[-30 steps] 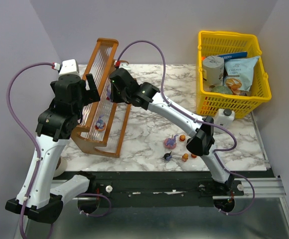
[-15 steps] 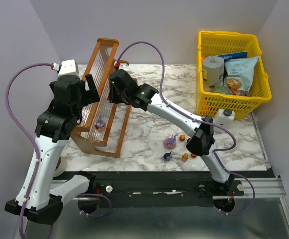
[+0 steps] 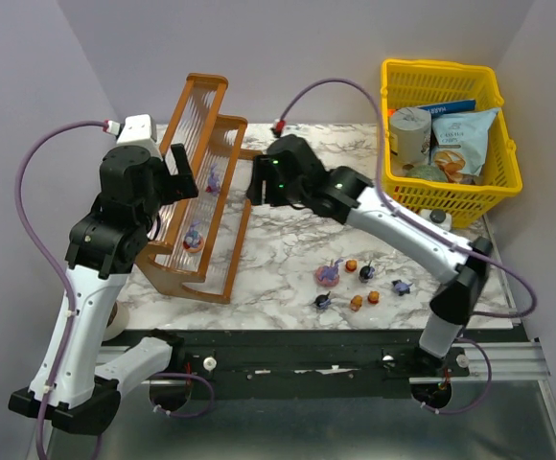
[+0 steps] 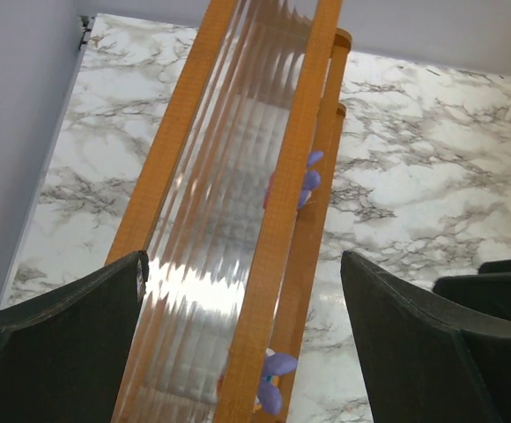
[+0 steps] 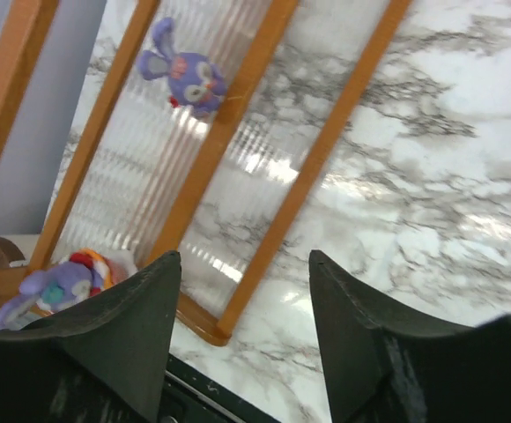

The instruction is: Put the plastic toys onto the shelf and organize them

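The shelf [image 3: 222,251] stands at the left, its wooden frame [image 4: 282,203] and ribbed tiers filling the left wrist view. One purple toy [image 3: 214,177] sits on a middle tier, also seen as the purple toy [image 5: 185,75] and the purple toy [image 4: 307,181]. Another toy [image 3: 194,235] sits lower down and shows as a purple and orange toy [image 5: 62,282]. Several toys lie on the table: a pink-purple one [image 3: 329,275], orange ones [image 3: 357,302], dark ones [image 3: 402,286]. My right gripper [image 3: 255,182] [image 5: 245,256] is open and empty, just right of the shelf. My left gripper [image 3: 180,171] [image 4: 242,260] hangs open above the shelf.
A yellow mesh basket [image 3: 449,196] with a can and snack packets stands at the back right. A white bottle [image 3: 437,219] stands in front of it, partly behind my right arm. Marble tabletop [image 3: 278,240] lies between the shelf and the loose toys.
My right gripper has opened and drawn back rightward from the shelf, leaving a purple toy on the middle tier. Its arm now uncovers more toys on the table. The left arm has barely moved.
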Controlling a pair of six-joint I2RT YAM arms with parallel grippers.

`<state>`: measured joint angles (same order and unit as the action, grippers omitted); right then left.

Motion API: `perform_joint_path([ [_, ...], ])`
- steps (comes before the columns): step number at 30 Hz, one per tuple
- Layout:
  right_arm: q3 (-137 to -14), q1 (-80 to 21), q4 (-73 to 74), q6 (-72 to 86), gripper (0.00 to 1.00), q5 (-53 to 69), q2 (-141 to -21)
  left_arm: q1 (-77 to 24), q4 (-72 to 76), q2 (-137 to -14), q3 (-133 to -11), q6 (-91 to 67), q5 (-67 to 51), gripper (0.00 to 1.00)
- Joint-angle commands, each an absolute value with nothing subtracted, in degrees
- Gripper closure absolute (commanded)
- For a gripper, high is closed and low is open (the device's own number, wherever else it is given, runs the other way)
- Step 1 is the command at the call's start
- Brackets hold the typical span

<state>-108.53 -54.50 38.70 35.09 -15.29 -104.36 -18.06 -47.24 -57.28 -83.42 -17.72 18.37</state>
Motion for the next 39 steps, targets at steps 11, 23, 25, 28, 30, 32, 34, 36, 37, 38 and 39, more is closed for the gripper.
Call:
perform_joint_path([
  [11,-68.92,-49.22,44.73,42.00,0.24,-12.74,-78.24,-20.65,-40.87,-57.57,-81.83,-15.29,-1.93,0.01],
  [23,-61.26,-48.25,47.98,51.94,0.32,-17.22,-71.99,-36.89,-37.27,-60.90,-80.07,-16.44,-2.47,0.01],
  [25,-60.65,-46.77,49.12,52.29,0.32,-18.36,-69.10,-39.97,-35.70,-61.17,-78.32,-16.44,-2.46,0.01],
  [28,-59.68,-43.17,51.93,52.65,0.32,-19.77,-66.10,-46.74,-30.96,-61.26,-73.05,-16.44,-2.46,0.02],
  [30,-58.89,-41.06,53.17,52.38,0.32,-20.39,-63.29,-51.82,-28.58,-62.22,-69.11,-16.17,-2.11,0.04],
  [32,-58.36,-38.50,55.28,52.03,0.32,-21.79,-61.53,-54.83,-25.93,-64.67,-67.16,-15.56,-0.89,0.10],
  [34,-58.53,-37.27,57.64,51.94,0.31,-24.07,-59.25,-58.25,-24.70,-67.14,-65.83,-14.60,-0.44,0.18],
  [36,-59.24,-35.60,58.71,51.51,0.30,-25.22,-57.40,-59.93,-24.78,-71.61,-66.09,-13.71,2.36,0.23],
  [37,-59.50,-34.99,59.23,51.24,0.30,-25.83,-56.96,-61.33,-24.52,-72.94,-66.35,-13.19,3.16,0.28],
  [38,-60.02,-34.02,59.59,50.72,0.29,-26.01,-56.52,-61.78,-24.35,-75.82,-66.71,-12.84,3.77,0.29],
  [39,-60.29,-33.40,59.85,50.36,0.29,-26.28,-55.99,-62.22,-24.26,-77.24,-67.23,-12.31,4.30,0.29],
])
